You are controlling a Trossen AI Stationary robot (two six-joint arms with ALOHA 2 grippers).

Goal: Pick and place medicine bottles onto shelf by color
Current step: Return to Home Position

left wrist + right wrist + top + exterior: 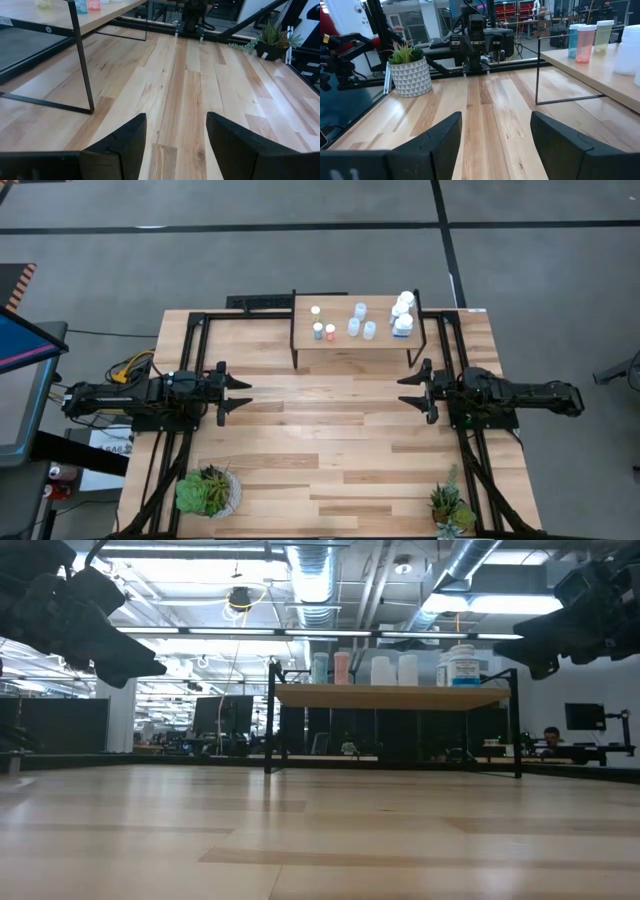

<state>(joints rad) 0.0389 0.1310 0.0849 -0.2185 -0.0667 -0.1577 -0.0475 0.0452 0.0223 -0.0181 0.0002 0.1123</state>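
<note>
All the medicine bottles (353,327) stand on the shelf (340,348) at the far edge of the surface (330,440). The smallest ones, the orange-bodied bottle (330,333) among them, are at its left end, the pale blue bottles (360,310) in the middle and the larger white bottles (403,306) at the right. The left pincer (248,394) and right pincer (401,392) hang wide and empty above the surface, facing each other in front of the shelf.

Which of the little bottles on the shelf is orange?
The orange bottle stands in the group of three at the left-arm end of the shelf, beside a bluish-green bottle. No other bottle has that warm body colour.
</note>
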